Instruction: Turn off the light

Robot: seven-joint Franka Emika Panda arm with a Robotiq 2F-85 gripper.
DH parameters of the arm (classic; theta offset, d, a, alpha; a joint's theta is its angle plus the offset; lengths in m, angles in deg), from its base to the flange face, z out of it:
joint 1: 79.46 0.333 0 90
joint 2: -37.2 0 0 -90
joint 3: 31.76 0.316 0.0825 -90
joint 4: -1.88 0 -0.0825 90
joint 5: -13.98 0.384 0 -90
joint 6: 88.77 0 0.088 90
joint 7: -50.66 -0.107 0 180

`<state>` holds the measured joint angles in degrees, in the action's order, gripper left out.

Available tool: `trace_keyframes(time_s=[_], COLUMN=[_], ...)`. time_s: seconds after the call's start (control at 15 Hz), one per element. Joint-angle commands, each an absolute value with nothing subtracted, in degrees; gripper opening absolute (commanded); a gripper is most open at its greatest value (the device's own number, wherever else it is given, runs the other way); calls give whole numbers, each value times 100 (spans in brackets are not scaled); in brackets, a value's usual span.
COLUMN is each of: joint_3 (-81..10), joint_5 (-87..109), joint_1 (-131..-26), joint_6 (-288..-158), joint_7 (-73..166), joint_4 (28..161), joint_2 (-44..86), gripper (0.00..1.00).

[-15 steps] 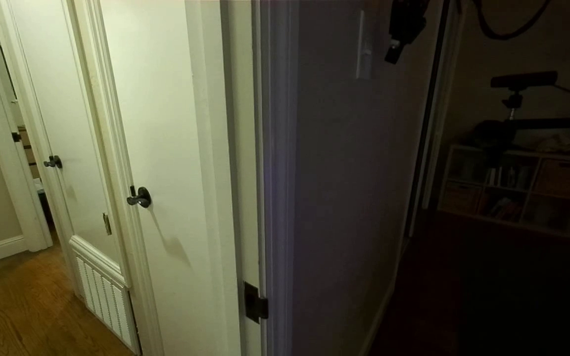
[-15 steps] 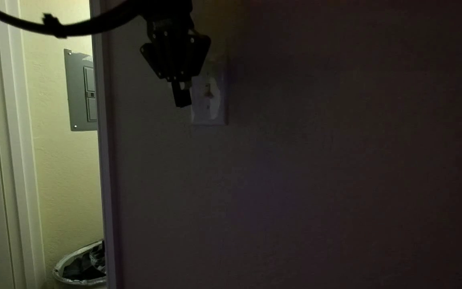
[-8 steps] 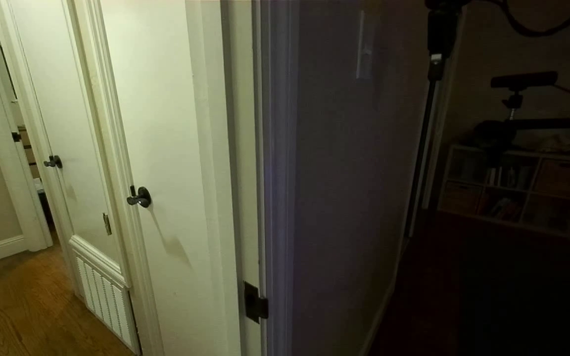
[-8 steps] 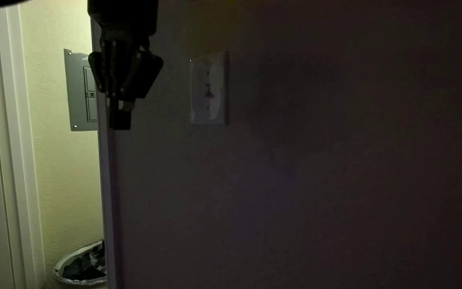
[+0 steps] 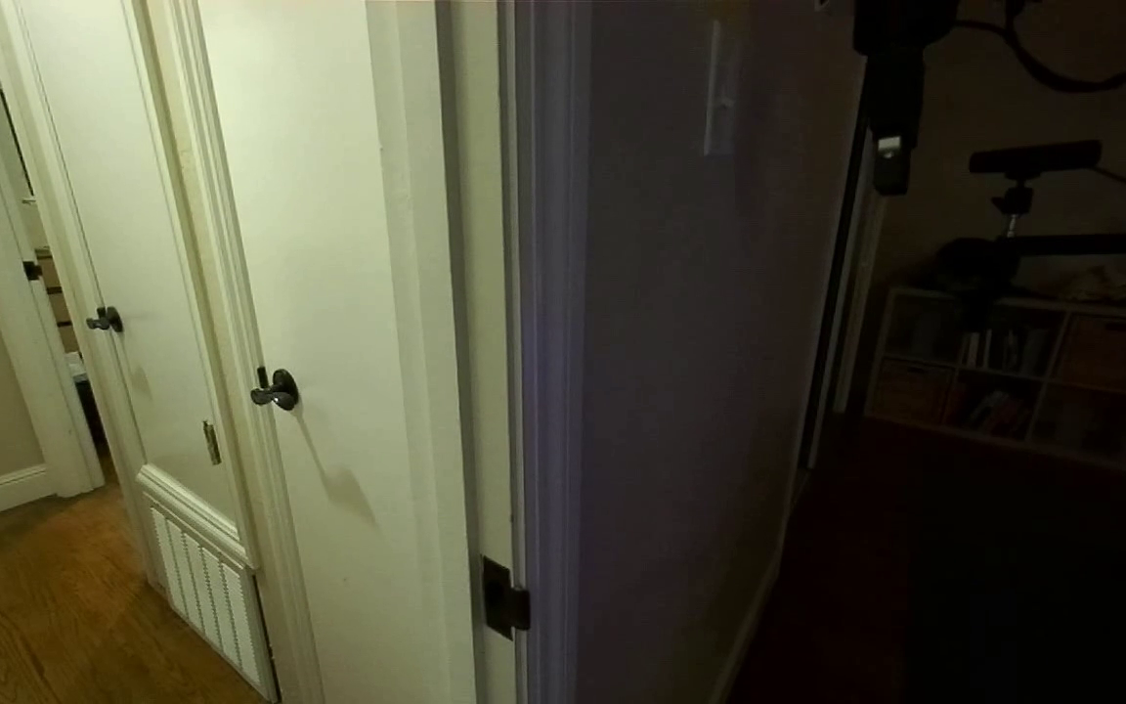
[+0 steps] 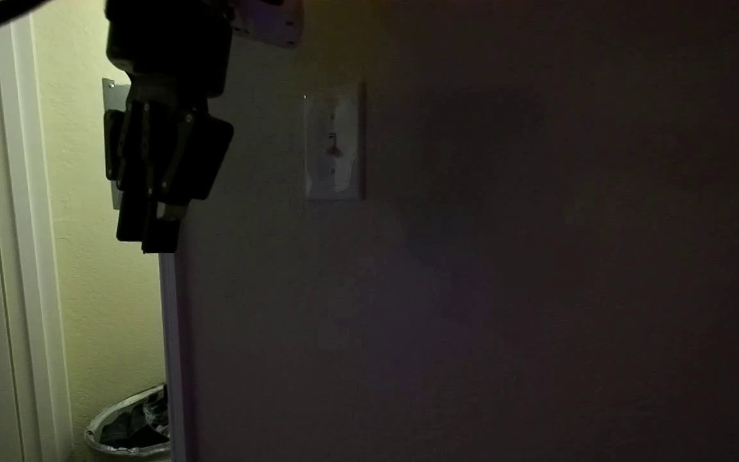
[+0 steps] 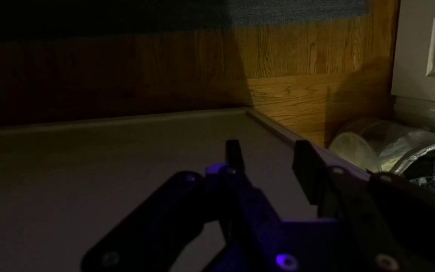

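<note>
The light switch is a white upright wall plate [image 6: 347, 173] with a small toggle near its middle; the toggle seems to point down. The plate also shows edge-on in an exterior view [image 5: 717, 93]. No lamp is in view. My gripper [image 6: 145, 240] hangs fingers down, left of and lower than the plate, near the wall's edge. In an exterior view my gripper [image 5: 892, 174] is apart from the wall, to the plate's right. In the wrist view the two fingertips [image 7: 266, 151] are apart with nothing between them. The plate is out of the wrist view.
The dark wall ends at a white door frame [image 6: 177, 359]. Beyond it are a grey panel [image 6: 113, 96] and a lined bin [image 6: 97, 443]. White doors [image 5: 319, 244] line a lit hallway. A shelf [image 5: 1042, 381] and a camera on a mount [image 5: 1032, 156] stand in the dark room.
My gripper has moved away from the switch plate, leftward and down in an exterior view and rightward in an exterior view. The plate is now uncovered. The room's brightness looks unchanged.
</note>
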<state>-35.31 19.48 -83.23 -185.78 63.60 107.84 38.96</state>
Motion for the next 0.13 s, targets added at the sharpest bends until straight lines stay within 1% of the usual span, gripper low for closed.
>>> trace_keyframes(time_s=[0.0, 0.07], joint_3=[-3542, -3542], joint_5=[1944, 1943], joint_1=[-8310, -8309], joint_6=[-18567, -18567], joint_7=[6358, 6358], joint_4=[10804, 10829], joint_2=[3914, 3940], gripper=[47, 53])
